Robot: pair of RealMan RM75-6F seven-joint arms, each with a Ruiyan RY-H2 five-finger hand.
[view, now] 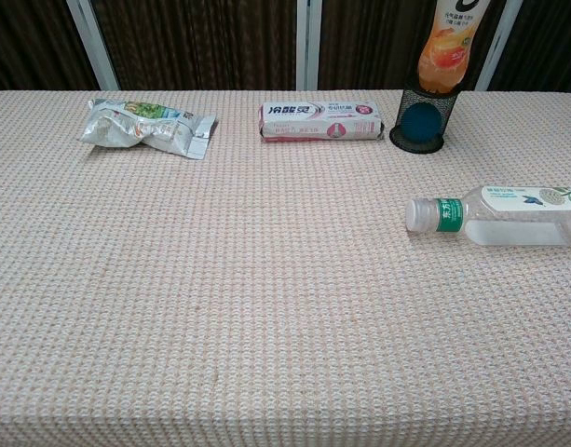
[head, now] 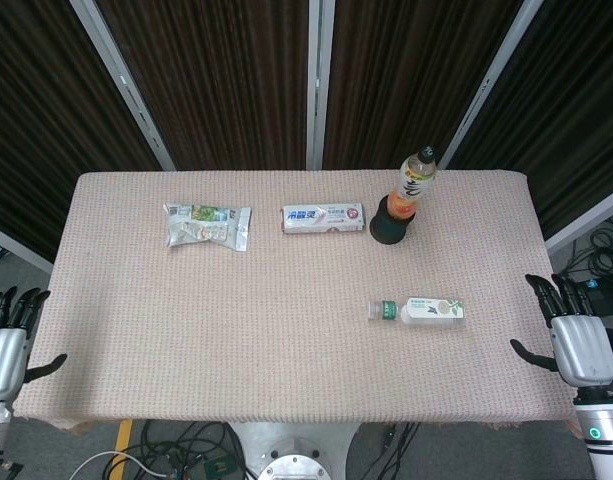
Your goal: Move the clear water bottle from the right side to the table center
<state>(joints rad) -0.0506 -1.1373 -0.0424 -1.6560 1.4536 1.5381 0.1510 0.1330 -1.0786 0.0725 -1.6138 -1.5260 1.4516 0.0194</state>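
Observation:
The clear water bottle (head: 418,311) (view: 509,216) lies on its side on the right part of the table, its white cap pointing left and its green-and-white label facing up. My right hand (head: 571,335) hovers off the table's right edge, fingers spread and holding nothing, well to the right of the bottle. My left hand (head: 6,335) is off the left edge, also with its fingers apart and holding nothing. Neither hand appears in the chest view.
An orange drink bottle (head: 414,180) (view: 451,42) stands in a black mesh cup (head: 391,226) (view: 420,119) at the back right. A toothpaste box (head: 324,219) (view: 320,121) lies at the back centre, a crumpled snack bag (head: 206,224) (view: 145,127) at the back left.

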